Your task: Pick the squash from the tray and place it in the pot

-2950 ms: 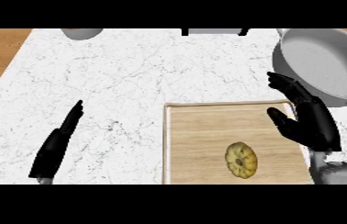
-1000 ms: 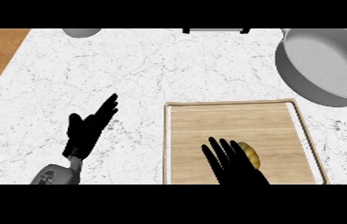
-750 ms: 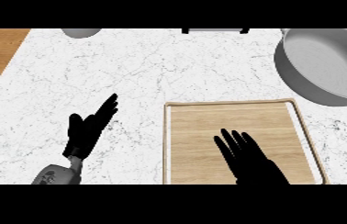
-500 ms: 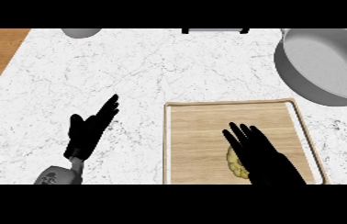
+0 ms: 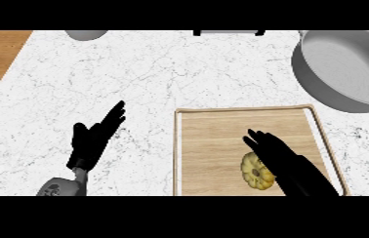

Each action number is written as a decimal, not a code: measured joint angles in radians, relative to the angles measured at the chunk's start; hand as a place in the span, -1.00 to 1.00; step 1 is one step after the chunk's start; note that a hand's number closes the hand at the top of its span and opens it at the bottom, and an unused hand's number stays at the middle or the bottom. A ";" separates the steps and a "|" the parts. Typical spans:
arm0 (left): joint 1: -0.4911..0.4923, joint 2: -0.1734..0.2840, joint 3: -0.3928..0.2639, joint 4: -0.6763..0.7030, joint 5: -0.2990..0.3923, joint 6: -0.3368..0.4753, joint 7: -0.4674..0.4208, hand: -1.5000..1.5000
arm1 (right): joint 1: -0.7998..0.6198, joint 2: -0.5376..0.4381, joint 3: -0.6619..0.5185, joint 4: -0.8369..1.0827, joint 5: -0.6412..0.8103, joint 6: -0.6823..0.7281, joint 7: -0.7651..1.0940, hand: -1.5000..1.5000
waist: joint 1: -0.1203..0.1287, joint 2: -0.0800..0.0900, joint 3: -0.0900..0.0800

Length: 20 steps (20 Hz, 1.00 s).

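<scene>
- The squash (image 5: 256, 171) lies on the tray (image 5: 216, 149), in the near part of its visible area, about midway between its left and right edges. It is not lifted.
- The right hand (image 5: 284, 156) lies over the squash's right side, fingers straight and pointing toward 11 o'clock. Part of the squash is hidden under it. The fingers are extended, not curled round the squash; whether they touch it cannot be told.
- The left hand (image 5: 93, 139) rests on the worktop (image 5: 166, 76) to the left of the tray, released, fingers straight and pointing toward 1 o'clock. It holds nothing.
- The pot (image 5: 338, 66) stands at 1 o'clock from the tray, at the view's right edge, just beyond the tray's far right corner. Nothing shows inside the visible part.
- Judgement on progress: the task is at the reach or pre-grasp step. Nothing is completed yet.
- Left to do: close the right hand round the squash, lift it off the tray, carry it toward 1 o'clock over the pot's rim, and let it go inside.
</scene>
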 measured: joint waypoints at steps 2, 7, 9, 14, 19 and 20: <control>-0.009 -0.001 0.013 0.018 -0.001 -0.014 -0.009 0.00 | 0.010 0.013 -0.018 0.011 -0.041 0.006 -0.025 -1.00 | -0.001 0.000 0.000; 0.014 -0.018 0.015 -0.011 -0.028 -0.015 -0.006 0.00 | -0.023 0.049 -0.083 0.118 -0.108 0.009 -0.083 -1.00 | 0.002 -0.001 0.000; 0.003 -0.026 0.028 0.006 -0.028 -0.027 -0.008 0.00 | -0.049 0.068 -0.101 0.177 -0.121 0.009 -0.101 -1.00 | 0.002 -0.001 0.001; 0.005 -0.040 0.049 -0.013 -0.044 -0.041 0.019 0.00 | -0.088 0.109 -0.126 0.300 -0.130 0.002 -0.150 1.00 | 0.003 0.000 -0.001; 0.010 -0.055 0.051 -0.036 -0.060 -0.045 0.045 0.00 | -0.126 0.053 -0.138 0.394 -0.076 -0.024 -0.293 1.00 | 0.004 -0.004 -0.005; 0.015 -0.048 0.062 -0.040 -0.057 -0.058 0.042 0.00 | -0.127 0.057 -0.142 0.406 -0.073 -0.034 -0.313 1.00 | 0.004 -0.006 -0.007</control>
